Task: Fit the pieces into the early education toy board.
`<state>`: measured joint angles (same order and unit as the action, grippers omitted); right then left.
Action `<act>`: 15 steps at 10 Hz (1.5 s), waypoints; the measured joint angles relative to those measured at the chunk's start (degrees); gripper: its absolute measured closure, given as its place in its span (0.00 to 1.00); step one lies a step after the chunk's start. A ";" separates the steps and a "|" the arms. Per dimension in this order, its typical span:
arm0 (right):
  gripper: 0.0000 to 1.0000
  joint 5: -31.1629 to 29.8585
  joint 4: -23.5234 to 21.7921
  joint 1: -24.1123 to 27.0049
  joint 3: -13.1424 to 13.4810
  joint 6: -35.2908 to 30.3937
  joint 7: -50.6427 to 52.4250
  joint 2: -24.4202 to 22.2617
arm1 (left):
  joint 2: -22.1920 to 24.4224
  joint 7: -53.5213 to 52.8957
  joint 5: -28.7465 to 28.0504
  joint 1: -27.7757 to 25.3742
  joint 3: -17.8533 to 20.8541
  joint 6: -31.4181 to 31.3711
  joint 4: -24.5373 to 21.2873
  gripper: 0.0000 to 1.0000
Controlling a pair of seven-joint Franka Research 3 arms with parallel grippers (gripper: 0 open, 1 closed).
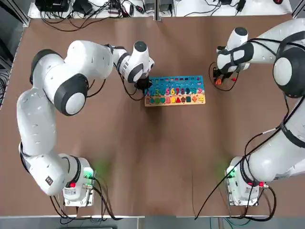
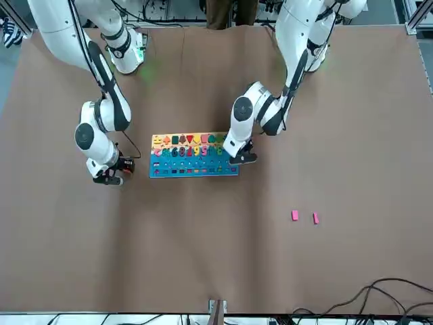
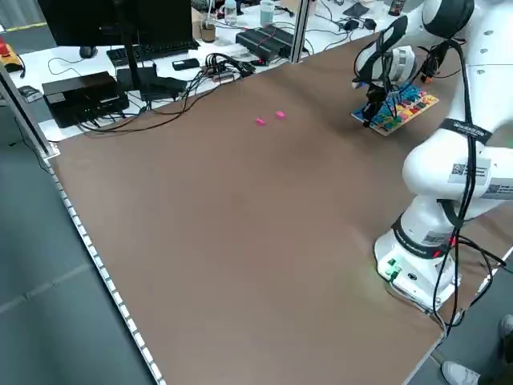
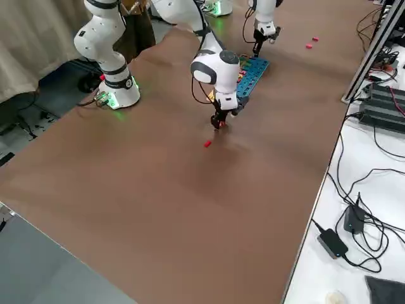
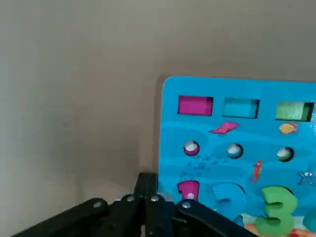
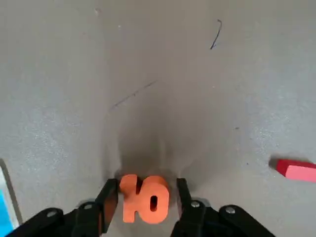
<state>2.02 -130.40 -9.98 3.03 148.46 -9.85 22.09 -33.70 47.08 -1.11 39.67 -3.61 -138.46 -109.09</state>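
The early education toy board lies mid-table, blue with colourful numerals and a wooden strip of shapes. My left gripper is shut and empty, its tips at the board's left end beside the pink numeral. To the board's right, my right gripper is low over the table, open around the orange "10". A small red piece lies on the table close to it. Two pink pieces lie side by side on the far side of the table.
Brown table all round the board. Cables and electronics sit on the bench beyond the table's far edge. Both arm bases stand at the near edge.
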 joint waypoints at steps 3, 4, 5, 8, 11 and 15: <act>0.43 0.00 0.00 0.01 0.01 -0.97 0.00 -0.92 | 4.78 -8.77 0.11 -7.00 -0.20 8.40 2.46 0.99; 0.43 0.00 -0.03 0.01 0.01 -1.00 0.00 -0.91 | 7.34 -12.02 0.12 -10.09 -0.18 10.19 2.65 0.99; 0.43 0.00 -0.06 0.01 0.01 -1.01 0.00 -0.91 | 9.63 -14.32 0.12 -12.99 -0.14 10.97 2.72 0.99; 0.43 0.00 -0.13 0.02 0.01 -1.01 0.00 -0.91 | 12.31 -19.02 -1.74 -20.32 -0.05 15.14 6.10 0.96; 0.45 0.00 -0.18 0.02 0.01 -0.97 0.00 -0.91 | 12.17 -25.38 -2.16 -26.40 -0.05 18.50 10.38 0.83; 0.52 0.00 -0.18 0.03 0.01 -0.93 0.00 -0.91 | 6.78 -29.54 -2.17 -32.23 -0.07 19.28 17.71 0.70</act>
<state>2.02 -130.59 -9.96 3.04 147.53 -9.85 21.17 -26.92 17.54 -3.28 7.44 -3.68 -119.18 -91.38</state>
